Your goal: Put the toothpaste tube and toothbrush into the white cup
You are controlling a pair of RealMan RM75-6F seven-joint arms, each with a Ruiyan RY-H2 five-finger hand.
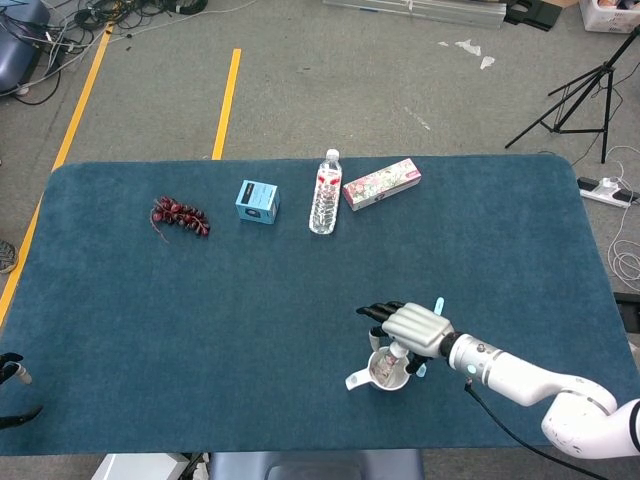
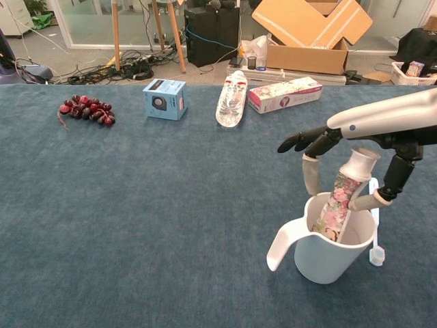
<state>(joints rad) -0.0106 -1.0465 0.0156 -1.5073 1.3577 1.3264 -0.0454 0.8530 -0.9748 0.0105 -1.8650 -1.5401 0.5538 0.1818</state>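
Right hand [image 2: 355, 160]: hovering over the white cup [image 2: 328, 256], fingers spread around the toothpaste tube [image 2: 341, 201]; whether it is gripping the tube is hard to tell.
Toothpaste tube: leaning cap-up inside the cup, lower end hidden by the cup wall.
Toothbrush [image 2: 374, 219]: lying flat just outside the cup's right side, head on the tabletop [image 2: 171, 225]; top partly hidden behind the hand.
Left hand [image 1: 15, 385]: only a dark sliver showing at the frame's left edge, state unclear.
Open room: wide bare tabletop lying left of the cup; grapes [image 2: 85, 108], blue box [image 2: 164, 98], bottle [image 2: 231, 97] and carton [image 2: 283, 93] sitting along the far edge.
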